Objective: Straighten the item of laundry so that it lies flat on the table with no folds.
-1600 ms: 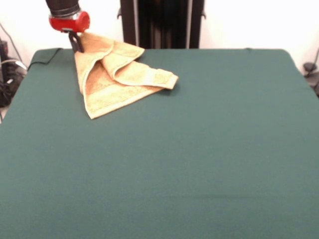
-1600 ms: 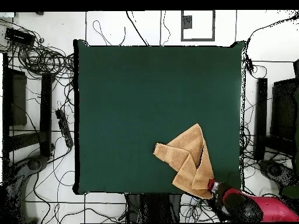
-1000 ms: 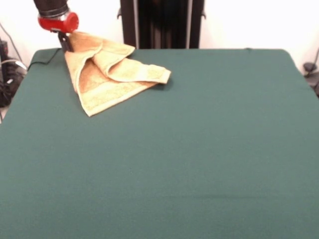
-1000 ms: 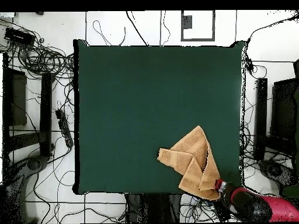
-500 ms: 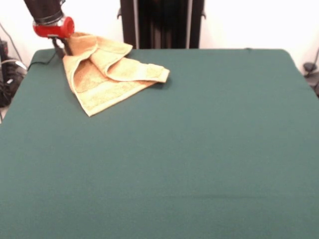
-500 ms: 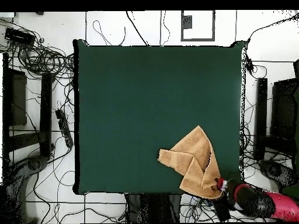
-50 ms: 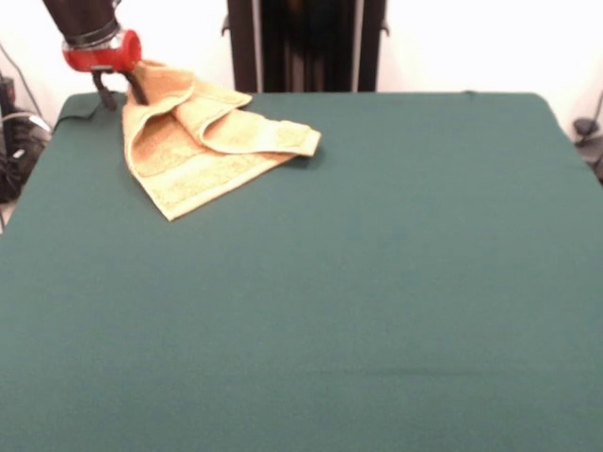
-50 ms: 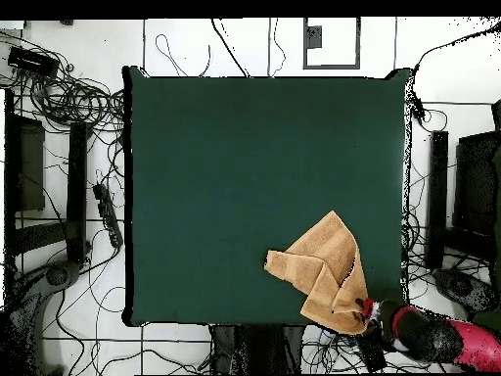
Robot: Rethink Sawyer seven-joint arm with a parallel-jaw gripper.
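my gripper (image 7: 117, 91): fingers spread apart, one finger touching the raised corner of the towel (image 7: 203, 141), not closed on it | towel: folded and bunched, spreading away from my gripper | place: near one corner of the table (image 7: 396, 282), beside its edge

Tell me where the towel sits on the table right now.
Front view: the towel lies folded at the table's far left corner, beside the claw. Overhead view: it sits at the bottom right, by the table's edge.
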